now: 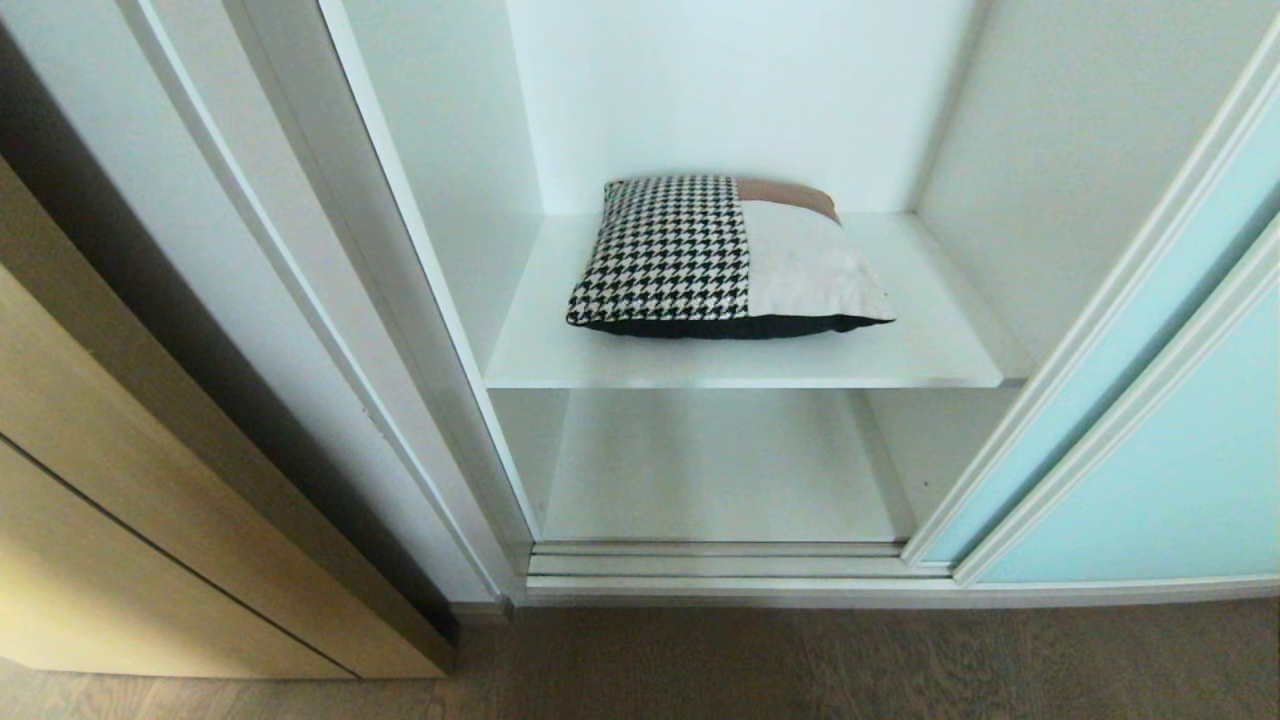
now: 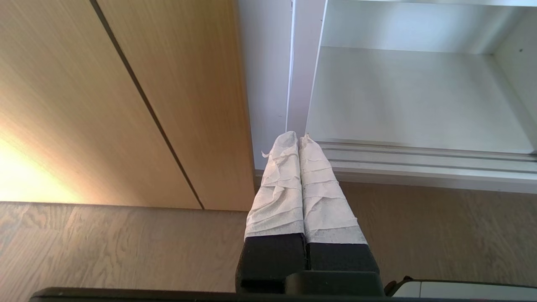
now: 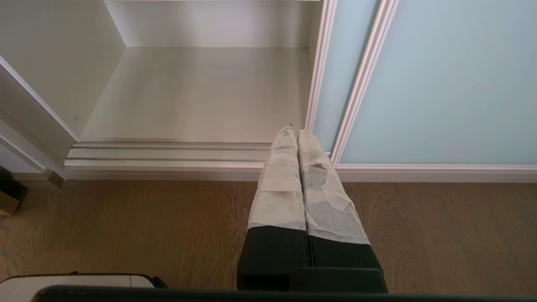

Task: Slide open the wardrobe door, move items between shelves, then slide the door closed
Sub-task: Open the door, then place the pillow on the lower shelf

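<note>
A: Head view first, biggest thing down. What fills it?

B: An open wardrobe bay. The sliding wardrobe door [image 1: 1150, 440], frosted pale aqua glass in a thin silver-white frame, is pushed off to the right, so the white inside shows. On the left stands a light wooden cabinet front [image 1: 120, 500], and wood-grain floor [image 1: 800, 660] runs along the near edge.

A: And inside?

B: Two white shelves. The upper shelf [image 1: 930, 345] carries the cushion [image 1: 720, 260]; the lower shelf [image 1: 720, 470] sits under it, just behind the door track [image 1: 720, 565].

A: How does the cushion lie?

B: Flat, about midway across the upper shelf, nearer the far wall than the front edge. Houndstooth patch to the left, cream patch to the right, a brown strip at the far right corner, dark back underneath.

A: Where are the grippers?

B: Neither shows in the head view. In the left wrist view the left gripper [image 2: 298, 135] hangs over the floor by the bay's left post, pointing at the lower shelf, fingers [image 2: 277, 188] pressed together around nothing. In the right wrist view the right gripper [image 3: 292, 131] is near the door's left frame edge, likewise closed and empty.

A: So the cushion relative to them?

B: Well apart, on the shelf above the one they face, in neither wrist view.
</note>
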### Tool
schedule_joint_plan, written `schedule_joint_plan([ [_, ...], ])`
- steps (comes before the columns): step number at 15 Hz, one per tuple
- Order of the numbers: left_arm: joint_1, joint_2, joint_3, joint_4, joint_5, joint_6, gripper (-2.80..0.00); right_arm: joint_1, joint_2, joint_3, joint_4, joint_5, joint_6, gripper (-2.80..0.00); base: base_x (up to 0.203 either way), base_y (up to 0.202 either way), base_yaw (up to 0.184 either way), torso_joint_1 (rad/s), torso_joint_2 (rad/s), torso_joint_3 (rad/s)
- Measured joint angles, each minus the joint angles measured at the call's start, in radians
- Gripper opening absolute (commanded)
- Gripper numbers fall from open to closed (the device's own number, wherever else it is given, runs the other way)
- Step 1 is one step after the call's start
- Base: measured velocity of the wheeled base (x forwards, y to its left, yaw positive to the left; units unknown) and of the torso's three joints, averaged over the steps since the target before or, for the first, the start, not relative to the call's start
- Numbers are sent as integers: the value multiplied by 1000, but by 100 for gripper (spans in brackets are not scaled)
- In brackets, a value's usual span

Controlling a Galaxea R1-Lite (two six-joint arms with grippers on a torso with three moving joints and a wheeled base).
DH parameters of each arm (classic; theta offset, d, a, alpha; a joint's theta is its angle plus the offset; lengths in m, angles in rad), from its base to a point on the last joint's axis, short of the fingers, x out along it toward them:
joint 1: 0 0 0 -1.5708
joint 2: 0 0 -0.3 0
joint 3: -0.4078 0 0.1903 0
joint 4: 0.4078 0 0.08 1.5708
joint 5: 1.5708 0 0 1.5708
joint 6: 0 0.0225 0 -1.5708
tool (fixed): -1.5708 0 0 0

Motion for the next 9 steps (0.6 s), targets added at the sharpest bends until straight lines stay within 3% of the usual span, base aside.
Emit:
schedule_joint_plan([
  [9,0,0,0,0,0,0,-280,0,1,0,0,0,0,-280,0,0,0,0,0,0],
])
